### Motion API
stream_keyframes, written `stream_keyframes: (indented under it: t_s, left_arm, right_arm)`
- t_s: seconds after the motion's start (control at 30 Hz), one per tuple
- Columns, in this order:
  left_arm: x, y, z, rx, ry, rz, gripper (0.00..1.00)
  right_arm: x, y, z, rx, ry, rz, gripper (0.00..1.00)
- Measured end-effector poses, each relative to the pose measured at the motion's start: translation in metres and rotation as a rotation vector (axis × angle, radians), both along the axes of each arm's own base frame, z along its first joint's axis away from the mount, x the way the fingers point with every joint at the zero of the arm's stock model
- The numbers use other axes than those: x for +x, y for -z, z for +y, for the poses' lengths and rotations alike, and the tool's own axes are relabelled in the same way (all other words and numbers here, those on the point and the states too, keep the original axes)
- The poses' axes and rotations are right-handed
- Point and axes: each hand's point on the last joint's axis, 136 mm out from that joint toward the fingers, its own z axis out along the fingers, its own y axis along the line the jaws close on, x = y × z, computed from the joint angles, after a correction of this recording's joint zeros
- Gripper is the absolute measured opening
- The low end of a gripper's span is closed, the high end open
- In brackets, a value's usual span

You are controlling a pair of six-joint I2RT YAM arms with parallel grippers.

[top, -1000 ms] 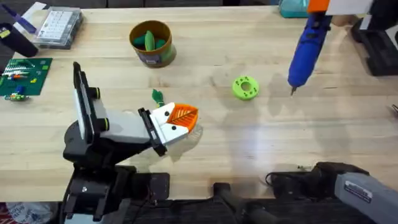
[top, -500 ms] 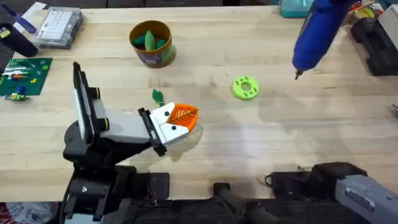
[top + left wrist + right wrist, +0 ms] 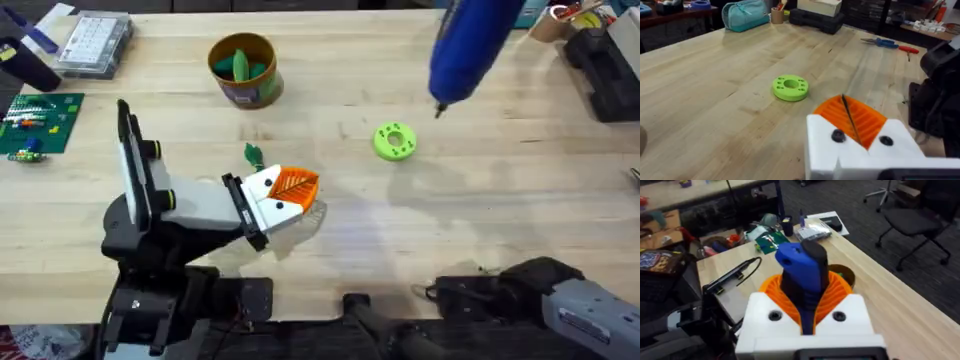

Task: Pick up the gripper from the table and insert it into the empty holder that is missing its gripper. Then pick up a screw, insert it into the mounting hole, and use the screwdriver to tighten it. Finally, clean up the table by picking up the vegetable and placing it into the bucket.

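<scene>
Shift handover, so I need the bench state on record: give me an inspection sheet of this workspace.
Surface: wooden table, bare in the middle.
Job's things: the gripper sits on the holder; screwdriver is raised off the table; vegetable lies on the table beside the holder; bucket holds a green piece.
Clutter: lime disc, clear compartment box, circuit board.
Grippers: right gripper is shut on the screwdriver; left gripper has its pads together.
Cables: thin dark lead near the right base.
Surroundings: teal pouch, office chair.
</scene>
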Motion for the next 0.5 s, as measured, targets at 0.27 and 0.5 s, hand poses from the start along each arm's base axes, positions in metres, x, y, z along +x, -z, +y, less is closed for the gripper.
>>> stream_keyframes:
  t_s: [0.27,0.5]
  left_arm:
    - [0.0,0.0,0.0,0.0,0.0,0.0,0.009]
    - [0.0,0.0,0.0,0.0,0.0,0.0,0.009]
  right_arm:
    - [-0.017,-0.003,0.027,0.012,-0.092,-0.003,0.077]
    - [-0.028,-0.008,0.05,0.025,-0.172,-0.023,0.077]
